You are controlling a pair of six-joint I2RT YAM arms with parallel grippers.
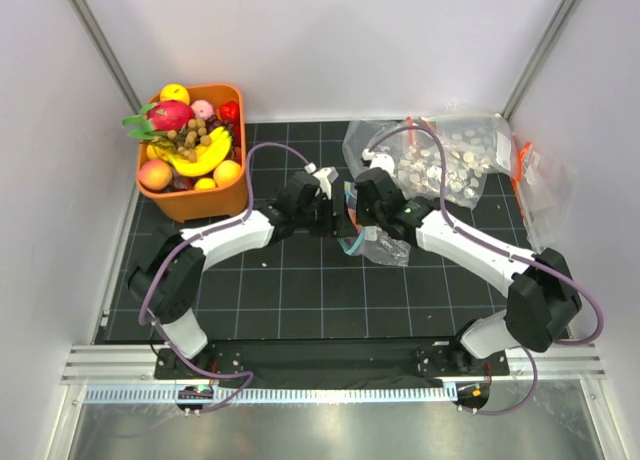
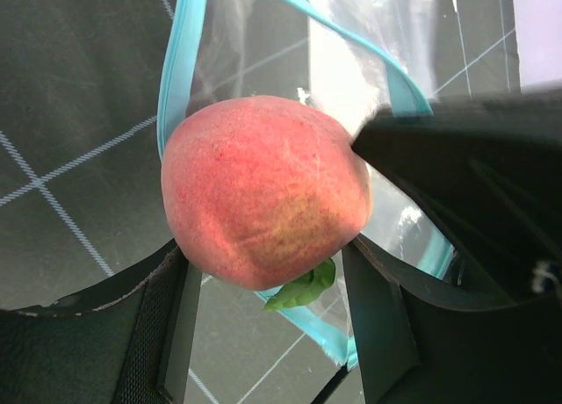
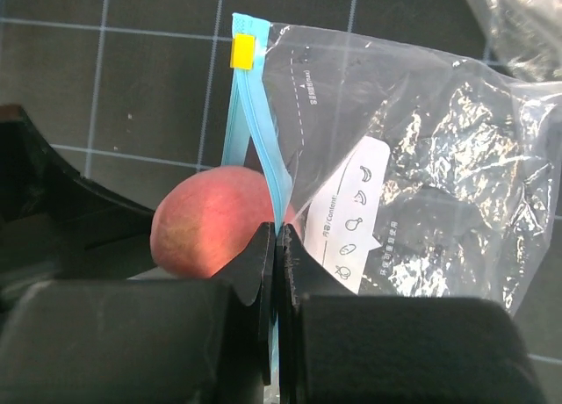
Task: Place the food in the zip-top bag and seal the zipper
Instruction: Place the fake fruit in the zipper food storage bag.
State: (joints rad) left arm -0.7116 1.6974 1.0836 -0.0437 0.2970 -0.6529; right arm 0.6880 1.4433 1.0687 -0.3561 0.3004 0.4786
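Clamping the zipper (image 3: pixel 268 149), right jaws hide part of the peach (image 3: pixel 206 220) — left jaws stand apart.

An orange bin (image 1: pixel 192 206) holding a dragon fruit (image 1: pixel 168 115) and banana (image 1: pixel 206 161) is sitting far left on a black gridded mat (image 1: pixel 300 290); speckled clear bags (image 1: pixel 455 160) are lying far right.

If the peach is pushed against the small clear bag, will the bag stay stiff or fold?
Probably it folds: the zip-top bag lies wrinkled, and its teal zipper bends in loose curves. The glossy film looks thin and light, so it would likely slide unless the right pincer pinches the zipper.
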